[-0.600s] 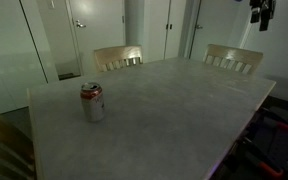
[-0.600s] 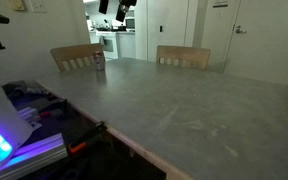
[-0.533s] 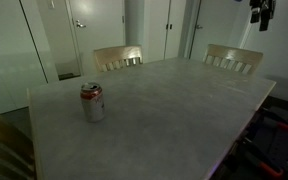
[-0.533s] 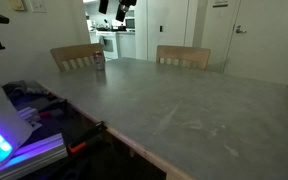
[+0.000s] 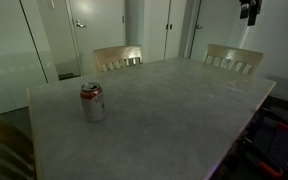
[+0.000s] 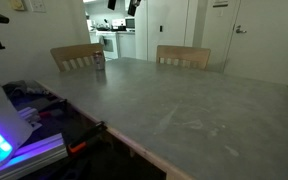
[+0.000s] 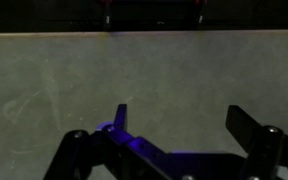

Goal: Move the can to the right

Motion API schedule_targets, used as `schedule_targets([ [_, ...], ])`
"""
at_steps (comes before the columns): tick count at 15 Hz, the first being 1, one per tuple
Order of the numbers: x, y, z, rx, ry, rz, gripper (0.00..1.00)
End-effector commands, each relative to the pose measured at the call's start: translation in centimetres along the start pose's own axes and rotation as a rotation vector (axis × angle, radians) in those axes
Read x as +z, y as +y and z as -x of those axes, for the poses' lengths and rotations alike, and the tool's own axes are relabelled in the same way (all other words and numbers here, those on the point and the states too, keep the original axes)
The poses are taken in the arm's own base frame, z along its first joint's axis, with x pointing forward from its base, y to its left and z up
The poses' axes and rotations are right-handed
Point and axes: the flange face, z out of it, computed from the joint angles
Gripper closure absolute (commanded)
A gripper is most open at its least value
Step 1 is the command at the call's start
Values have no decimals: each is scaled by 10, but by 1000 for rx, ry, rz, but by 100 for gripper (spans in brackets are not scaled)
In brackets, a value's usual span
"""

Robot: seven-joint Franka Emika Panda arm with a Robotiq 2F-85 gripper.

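The grey worktop (image 5: 174, 110) fills most of both exterior views, broad and bare. That leaves room for a slide or a carry, but also means nothing would stop a rolling object before an edge. Two wooden chairs (image 5: 117, 58) stand tucked against its far side. Their backs rise just above the surface, so a low sweeping path near that edge could clip one.

The gripper (image 5: 249, 11) hangs high in the upper right of an exterior view, well apart from everything below. In the wrist view it (image 7: 184, 122) is spread wide with nothing between its fingers, and only bare worktop shows beneath. A long approach therefore lies ahead, and the dim light makes alignment harder to judge.

The can (image 5: 92, 102) stands upright at the left of the frame. In an exterior view it (image 6: 100, 62) sits close to the worktop's far left edge, just beside a chair back. It is narrow and probably light, so an off-centre descent or one finger touching first would likely tip it, and it could then roll off that nearby edge.
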Motion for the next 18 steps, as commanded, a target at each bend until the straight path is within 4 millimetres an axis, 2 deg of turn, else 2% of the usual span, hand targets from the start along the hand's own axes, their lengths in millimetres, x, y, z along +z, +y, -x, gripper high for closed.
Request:
schedule_targets([
  [1, -16, -10, -47, -121, -50, 41, 0],
  [6, -31, -37, -95, -288, -63, 79, 0],
  [14, -43, -125, -154, -666, -59, 44, 0],
  [15, -46, -130, -152, -708, -61, 71, 0],
  [16, -42, -124, -143, -634, -37, 73, 0],
  [18, -42, -134, -149, -677, -39, 78, 0],
])
